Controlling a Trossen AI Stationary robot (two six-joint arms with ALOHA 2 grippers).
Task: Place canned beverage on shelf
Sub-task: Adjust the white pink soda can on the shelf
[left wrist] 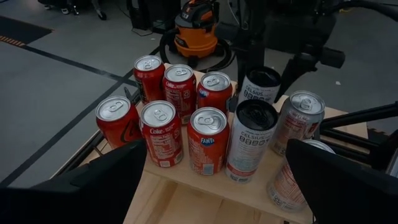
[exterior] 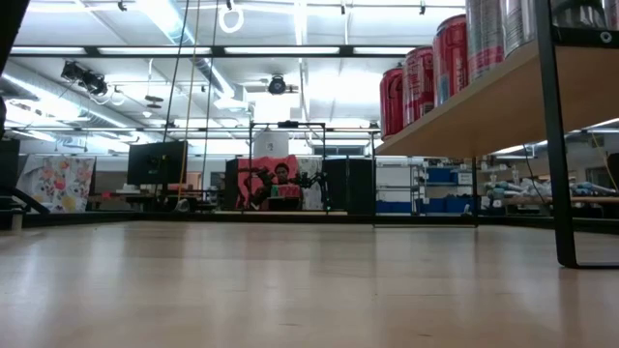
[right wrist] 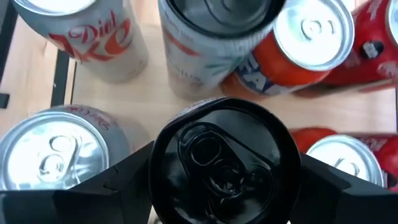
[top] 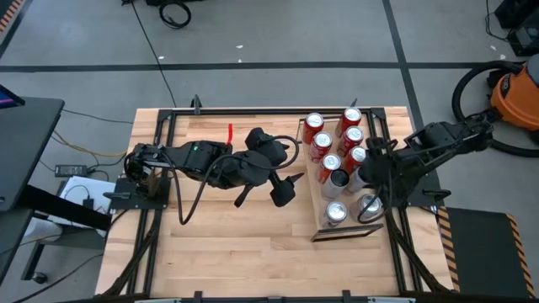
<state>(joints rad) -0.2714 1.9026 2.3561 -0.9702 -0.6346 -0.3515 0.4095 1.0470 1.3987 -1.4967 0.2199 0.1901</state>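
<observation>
Here, right gripper (right wrist: 221, 180) jaws around black-topped can (right wrist: 221, 158), on shelf (top: 321, 220)

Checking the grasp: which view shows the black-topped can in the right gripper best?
Right wrist view: the black-topped can fills the frame between the right gripper fingers. Left wrist view shows it from the side, upright on the shelf. High view: mostly hidden. Low view: cannot tell.

Your shelf (top: 318, 220) sits on the right half of the table (top: 219, 244), raised on legs. Cans stand on it in two rows, packed close. The right gripper (right wrist: 221, 186) is over the shelf's right edge, its fingers on either side of the black-topped can (right wrist: 221, 158); other cans stand just beside it. The left gripper (top: 268, 192) hovers mid-table, left of the shelf, well apart from the cans. A shop vacuum (top: 515, 94) stands on the floor beyond the table's right side.
</observation>
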